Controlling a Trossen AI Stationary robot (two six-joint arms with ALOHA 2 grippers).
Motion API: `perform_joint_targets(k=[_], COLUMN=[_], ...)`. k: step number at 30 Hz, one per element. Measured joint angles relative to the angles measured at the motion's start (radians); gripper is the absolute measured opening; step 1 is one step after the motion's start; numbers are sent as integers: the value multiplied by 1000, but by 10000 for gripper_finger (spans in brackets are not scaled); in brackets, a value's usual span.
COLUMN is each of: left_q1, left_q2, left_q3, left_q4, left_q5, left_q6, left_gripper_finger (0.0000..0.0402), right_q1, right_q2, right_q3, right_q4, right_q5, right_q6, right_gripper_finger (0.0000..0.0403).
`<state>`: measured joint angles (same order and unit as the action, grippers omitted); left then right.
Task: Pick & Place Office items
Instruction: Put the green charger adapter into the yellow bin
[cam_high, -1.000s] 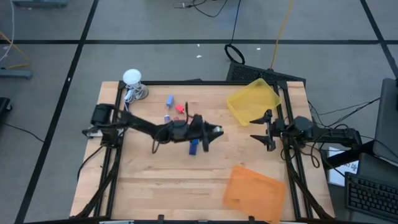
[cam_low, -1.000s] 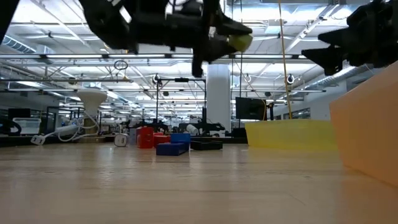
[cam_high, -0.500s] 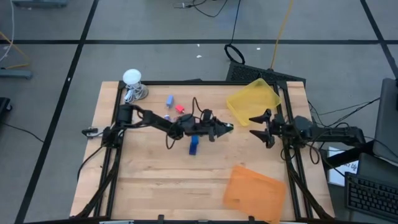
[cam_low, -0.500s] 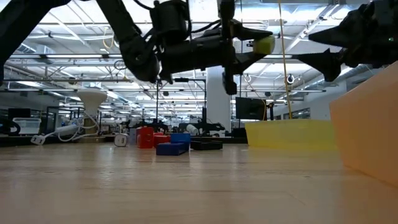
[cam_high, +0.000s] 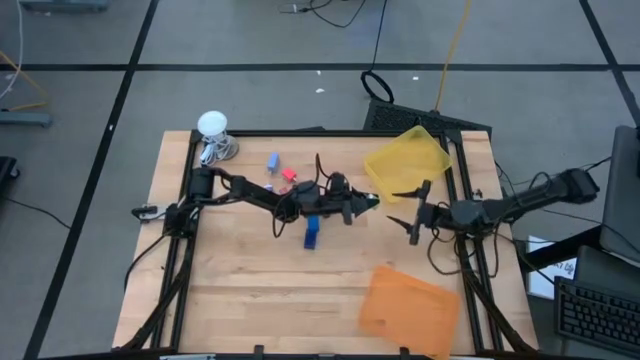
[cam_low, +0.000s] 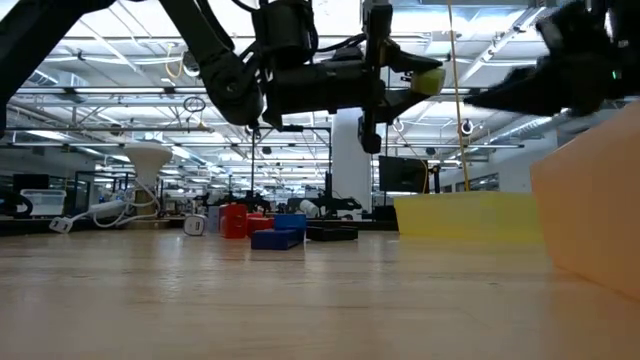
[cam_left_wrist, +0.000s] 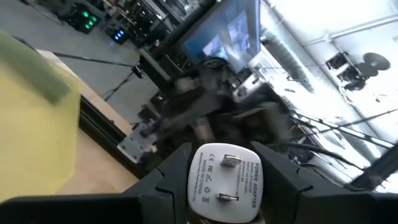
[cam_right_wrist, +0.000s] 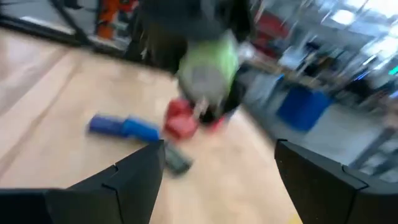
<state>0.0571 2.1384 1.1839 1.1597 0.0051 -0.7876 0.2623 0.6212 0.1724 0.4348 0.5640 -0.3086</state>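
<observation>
At the far left corner of the wooden surface (cam_high: 250, 290) sits a white round object (cam_high: 212, 125) with its cord coiled beside it. To its right, a small cluster of office items lies on the wood: a light blue piece (cam_high: 273, 160), a red piece (cam_high: 289, 175) just beside it, and nearer the middle a dark blue piece (cam_high: 312, 236), which in the low view shows as a dark blue block (cam_low: 277, 239) in front of a red block (cam_low: 234, 220) and a flat black piece (cam_low: 332, 234). Above these the left arm reaches across toward the middle of the surface, raised well clear of the wood, and the left hand (cam_high: 368, 204) is clenched on a white power adapter (cam_left_wrist: 226, 181), whose flat face with its printed label fills the space between the two dark fingers (cam_left_wrist: 176, 172); from the side the adapter looks like a pale yellow-green lump (cam_low: 428, 80) at the hand's tip. Just beyond it, at the far right of the surface, lies the yellow tray (cam_high: 407, 162). The right hand (cam_high: 410, 208) hovers near that tray's front edge, facing the left hand and close to it, its fingers (cam_right_wrist: 134, 177) spread wide and grasping nothing. At the near right the orange tray (cam_high: 408, 308) rests on the wood.
</observation>
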Motion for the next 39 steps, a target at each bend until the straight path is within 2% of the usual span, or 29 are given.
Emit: perform_joint_targets(k=[3, 6, 13, 19, 25, 31, 39], left_q1=[4, 7, 3, -27, -38, -38, -34], left_q2=[0, 0, 0, 0, 0, 0, 0], left_q3=[0, 0, 7, 70, 113, 114, 114], left_q4=[-16, -26, -37, -110, -163, -163, -162], left_q5=[-23, -38, -60, -60, -59, -59, -59], left_q6=[0, 0, -5, 43, 83, 84, 81], left_gripper_finger=[136, 136, 143, 137, 141, 137, 145], right_q1=[38, 47, 47, 46, 54, 54, 54], right_q2=[102, 179, 320, 420, 490, 502, 502], right_q3=[36, 60, 66, 67, 67, 67, 68], right_q4=[52, 165, 385, 513, 645, 655, 651], right_q5=[153, 225, 171, 141, 147, 146, 147], right_q6=[-135, -253, -331, -348, -395, -409, -415], right_gripper_finger=[293, 293, 293, 293, 286, 241, 135])
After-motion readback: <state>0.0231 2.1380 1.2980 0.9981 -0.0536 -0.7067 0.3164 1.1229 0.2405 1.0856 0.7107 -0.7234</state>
